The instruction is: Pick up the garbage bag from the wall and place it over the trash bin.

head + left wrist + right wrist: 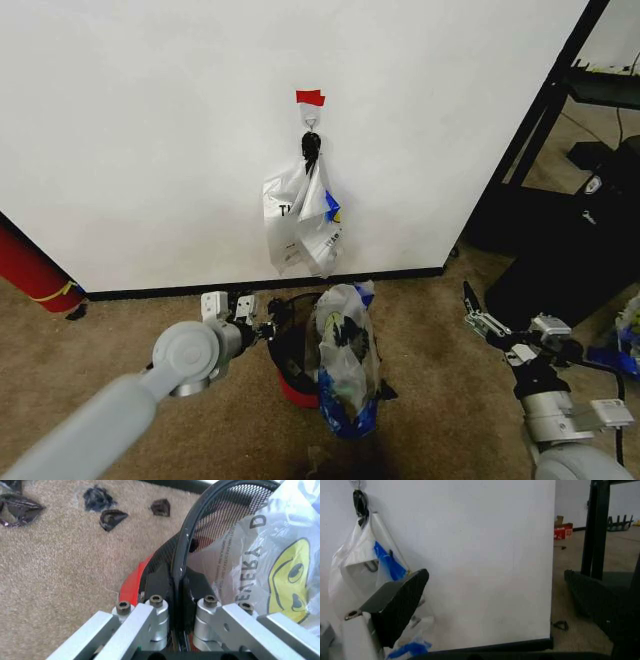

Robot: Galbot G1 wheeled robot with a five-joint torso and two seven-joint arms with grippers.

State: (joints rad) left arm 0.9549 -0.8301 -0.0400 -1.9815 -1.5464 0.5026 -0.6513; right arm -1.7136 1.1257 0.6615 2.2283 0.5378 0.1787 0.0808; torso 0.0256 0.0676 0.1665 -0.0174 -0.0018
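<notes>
So on the left, my left gripper (174,592) has its jaws pinched shut on the rim of the trash bin (290,345), mesh edge running right between them, open carpet (120,320) off that side. The garbage bag (345,360) is draped over the bin. Another bag (303,215) hangs on the wall (150,130) hook above. My right gripper (470,300) hovers apart over bare carpet, jaws look spread.

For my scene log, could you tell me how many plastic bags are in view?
2. One bag hangs from the hook on the wall; the other, the garbage bag, sits in the trash bin. More may be hidden.
</notes>
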